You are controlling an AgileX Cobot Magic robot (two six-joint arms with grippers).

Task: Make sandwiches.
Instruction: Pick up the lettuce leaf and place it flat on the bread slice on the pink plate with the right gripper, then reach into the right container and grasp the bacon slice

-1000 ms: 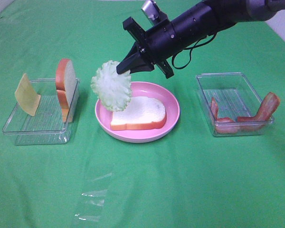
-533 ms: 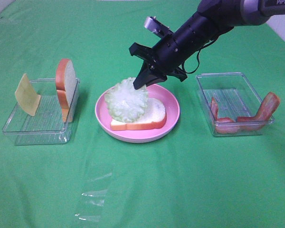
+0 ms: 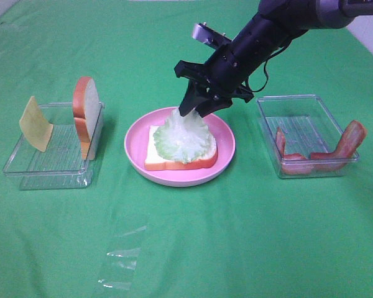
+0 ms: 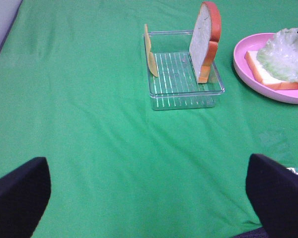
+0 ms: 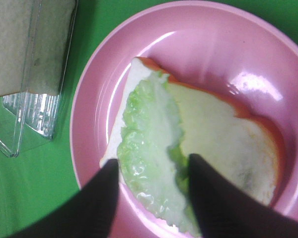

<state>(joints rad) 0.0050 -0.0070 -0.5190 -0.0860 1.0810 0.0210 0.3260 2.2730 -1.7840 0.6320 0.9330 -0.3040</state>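
Sandwiches (image 3: 180, 162): one begun on the round pink plate (image 3: 133, 149), where our right pincer (image 3: 196, 110) grasps pale green ruffled lettuce (image 3: 185, 136) over a white bread slice (image 3: 155, 146); left pincer (image 4: 146, 173) released, empty. Red-brown bacon strips (image 3: 345, 146), yellow cheese square (image 3: 35, 124), second slice (image 3: 86, 115) wait in clear plastic trays (image 3: 43, 174)

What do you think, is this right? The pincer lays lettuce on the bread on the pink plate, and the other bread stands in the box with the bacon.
No. The exterior high view shows the other bread standing in the box with the cheese, not the bacon. The right pincer lays lettuce on the bread on the pink plate.
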